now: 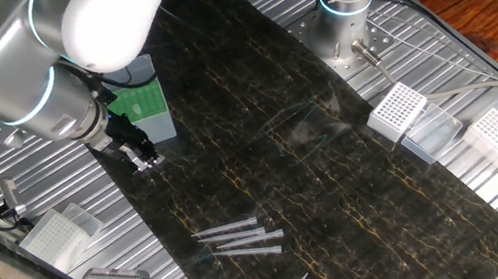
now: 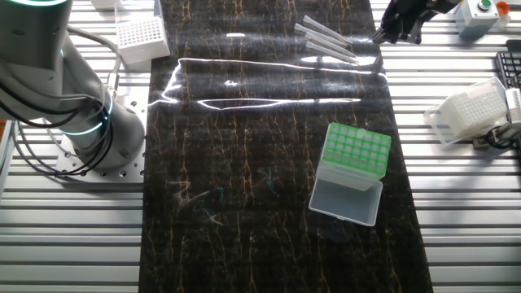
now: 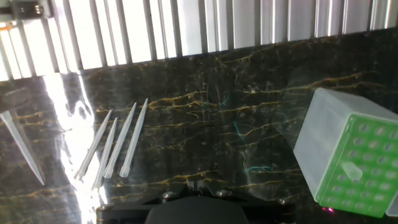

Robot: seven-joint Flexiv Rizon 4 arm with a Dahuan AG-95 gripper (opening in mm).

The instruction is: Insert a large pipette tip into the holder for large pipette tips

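Black, gold, green and silver

The mat [image 2: 269, 163] is black marble veined in gold. The holder [image 2: 356, 153] has a bright green rack dotted with holes and a pale blue-grey translucent casing. The pipette tips [image 3: 118, 146] are translucent greyish-white. The table [image 2: 472, 212] is ribbed silver; 3 side racks [image 1: 396, 111] are white.
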